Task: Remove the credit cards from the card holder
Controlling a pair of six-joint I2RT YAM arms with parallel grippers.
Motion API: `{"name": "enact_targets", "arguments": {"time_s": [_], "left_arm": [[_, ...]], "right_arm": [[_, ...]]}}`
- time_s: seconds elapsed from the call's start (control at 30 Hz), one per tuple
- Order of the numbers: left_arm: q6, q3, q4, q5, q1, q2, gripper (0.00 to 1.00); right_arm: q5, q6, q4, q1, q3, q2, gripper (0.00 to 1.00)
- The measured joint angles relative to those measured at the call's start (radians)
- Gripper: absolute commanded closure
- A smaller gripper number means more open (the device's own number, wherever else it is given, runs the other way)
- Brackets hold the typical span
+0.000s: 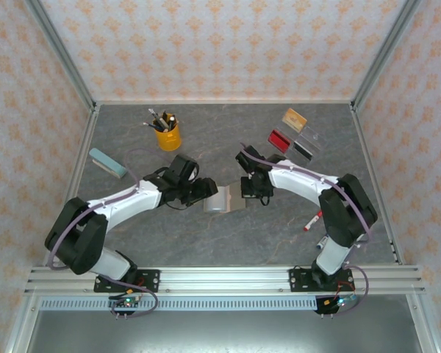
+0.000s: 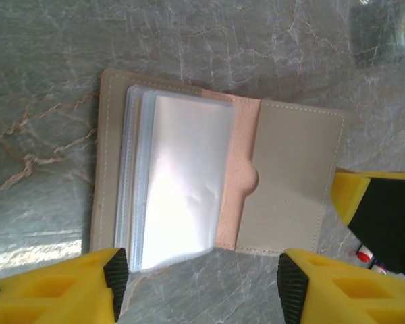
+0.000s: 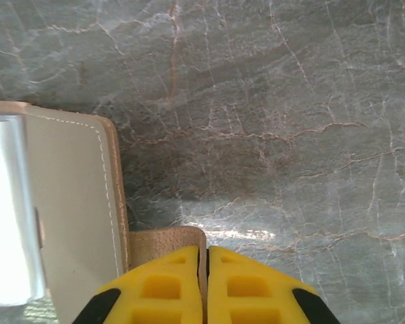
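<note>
The card holder (image 1: 224, 201) is lying open, flat in the middle of the tabletop (image 1: 206, 243), with its clear plastic sleeves (image 2: 182, 182) fanned up off the inside. The right hand (image 3: 207, 283) has its fingers squeezed together on the little flap at the holder's edge. The left hand (image 2: 204, 273) has its fingers apart, straddling the holder's edge by the sleeves and not gripping anything. Small clear plastic cases (tan-orange, red, black) sit in the upper right of the top view, well apart from the holder. There's a yellow pen cup (image 1: 167, 137) up left of centre.
</note>
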Motion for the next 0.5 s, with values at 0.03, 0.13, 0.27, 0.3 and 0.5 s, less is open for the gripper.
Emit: {"name": "enact_targets", "arguments": {"time_s": [0.03, 0.13, 0.27, 0.3, 0.5], "left_arm": [[-0.001, 0.006, 0.001, 0.0, 0.0, 0.016, 0.4], [-0.005, 0.024, 0.003, 0.002, 0.0, 0.063, 0.44], [-0.006, 0.049, 0.004, 0.009, -0.002, 0.108, 0.49], [-0.006, 0.055, 0.004, 0.009, -0.003, 0.116, 0.49], [-0.004, 0.076, 0.003, 0.009, -0.013, 0.159, 0.49]], "right_arm": [[0.002, 0.0, 0.0, 0.0, 0.0, 0.006, 0.93], [0.003, 0.0, 0.007, 0.0, -0.006, 0.016, 0.93], [0.002, 0.001, 0.011, 0.0, -0.009, 0.023, 0.93], [0.002, 0.001, 0.013, 0.0, -0.009, 0.023, 0.93], [0.002, 0.001, 0.019, 0.0, -0.009, 0.024, 0.93]]}}
